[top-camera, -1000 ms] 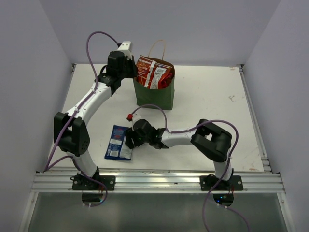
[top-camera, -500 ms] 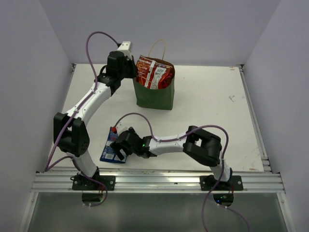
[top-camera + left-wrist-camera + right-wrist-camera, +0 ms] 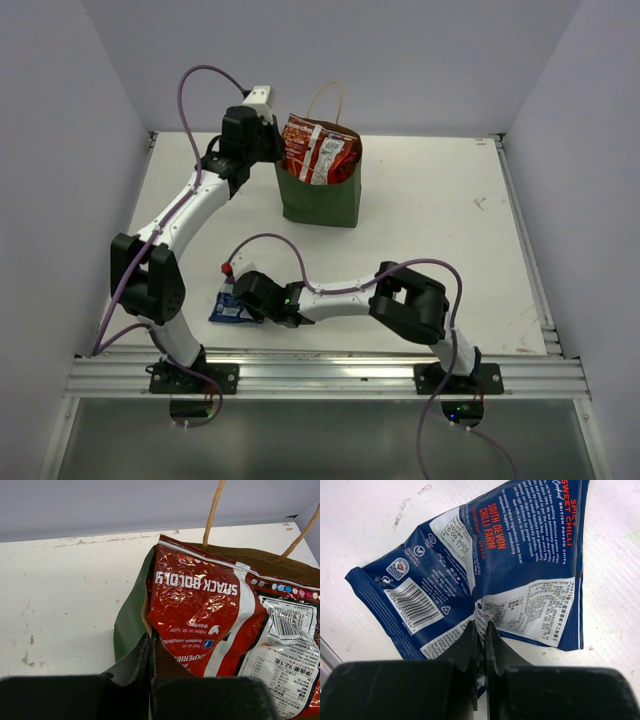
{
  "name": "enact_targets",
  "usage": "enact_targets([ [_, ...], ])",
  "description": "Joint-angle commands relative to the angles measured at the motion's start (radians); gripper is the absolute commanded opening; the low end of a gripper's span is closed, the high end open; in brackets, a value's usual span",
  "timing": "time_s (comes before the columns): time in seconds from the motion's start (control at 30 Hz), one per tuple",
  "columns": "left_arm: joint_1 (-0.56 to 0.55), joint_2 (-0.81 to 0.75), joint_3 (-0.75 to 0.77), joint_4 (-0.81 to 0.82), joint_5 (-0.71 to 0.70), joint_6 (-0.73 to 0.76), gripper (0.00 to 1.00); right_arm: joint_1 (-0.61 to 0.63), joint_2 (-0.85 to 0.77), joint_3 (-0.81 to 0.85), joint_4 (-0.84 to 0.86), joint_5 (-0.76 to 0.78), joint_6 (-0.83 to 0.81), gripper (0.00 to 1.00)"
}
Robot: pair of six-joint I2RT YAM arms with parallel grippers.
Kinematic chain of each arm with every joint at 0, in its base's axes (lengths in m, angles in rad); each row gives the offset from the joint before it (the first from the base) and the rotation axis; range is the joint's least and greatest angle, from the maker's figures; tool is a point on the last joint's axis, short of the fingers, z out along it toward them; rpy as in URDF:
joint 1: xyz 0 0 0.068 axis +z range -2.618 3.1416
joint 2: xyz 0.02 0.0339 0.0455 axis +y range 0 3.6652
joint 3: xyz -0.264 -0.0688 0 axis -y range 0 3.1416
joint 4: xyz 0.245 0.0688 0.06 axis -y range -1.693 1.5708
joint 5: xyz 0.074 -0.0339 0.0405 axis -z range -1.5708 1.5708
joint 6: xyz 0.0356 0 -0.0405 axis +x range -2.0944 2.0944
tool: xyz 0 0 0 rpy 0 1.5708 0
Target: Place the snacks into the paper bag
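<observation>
1. Since the right gripper (image 3: 480, 630) has its fingers pressed together on a fold of film at the near edge of the blue packet (image 3: 520, 565), we should lift slowly and straight up. A thin pinch on glossy film may slip.
2. The blue packet lies on the table (image 3: 440, 220) near the front left, well apart from the paper bag (image 3: 318, 198) at the back. We judge the carry should rise high enough to clear the bag's rim before coming down.
3. The left gripper (image 3: 150, 647) has its fingers closed on the bag's green wall at the rim, which steadies the mouth. We would lower the blue packet in beside the red packet (image 3: 200, 605) that sticks out of the top.
4. Hidden from us:
   - how much room is left inside the bag, since the red packet fills most of the mouth
   - how many packets are inside
   - how deep the film sits between the right fingers
   - most of the blue packet in the overhead view — the right arm covers it
</observation>
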State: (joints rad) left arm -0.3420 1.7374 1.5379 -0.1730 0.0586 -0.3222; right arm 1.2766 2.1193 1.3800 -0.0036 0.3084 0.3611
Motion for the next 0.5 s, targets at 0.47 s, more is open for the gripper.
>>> enact_targets([
  [0.47,0.003,-0.041,-0.019,-0.068,-0.013,0.006,0.00,-0.005,-0.857,0.106,-0.403,0.399,-0.307,0.00],
])
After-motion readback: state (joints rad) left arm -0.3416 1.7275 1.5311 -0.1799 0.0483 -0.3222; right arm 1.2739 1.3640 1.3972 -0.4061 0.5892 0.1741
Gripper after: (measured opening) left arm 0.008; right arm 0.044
